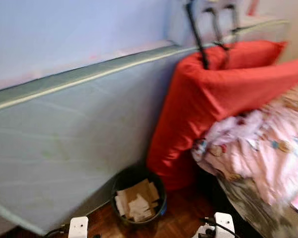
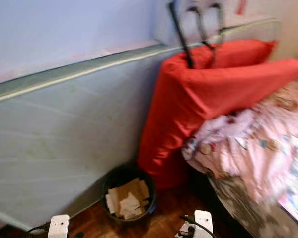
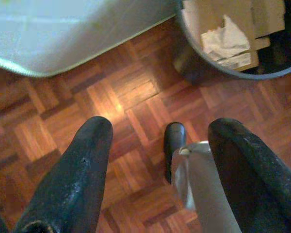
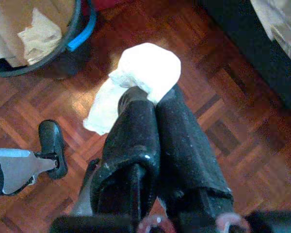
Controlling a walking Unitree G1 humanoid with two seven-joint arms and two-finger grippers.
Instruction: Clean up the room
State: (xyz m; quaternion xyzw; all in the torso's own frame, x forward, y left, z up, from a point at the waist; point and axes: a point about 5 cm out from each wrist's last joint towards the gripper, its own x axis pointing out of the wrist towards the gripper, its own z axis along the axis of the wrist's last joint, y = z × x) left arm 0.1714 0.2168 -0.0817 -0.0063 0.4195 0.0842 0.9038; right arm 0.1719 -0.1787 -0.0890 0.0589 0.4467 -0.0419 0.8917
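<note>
Right wrist view: right gripper (image 4: 150, 97) pinches a white tissue wad (image 4: 136, 80) above the floor, lower right of the bin (image 4: 80, 36); released here, it misses. Left gripper (image 3: 160, 141) hangs spread, empty.

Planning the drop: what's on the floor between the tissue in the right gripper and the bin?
Bare wood floor separates the tissue from the bin, seen in the right wrist view.
</note>
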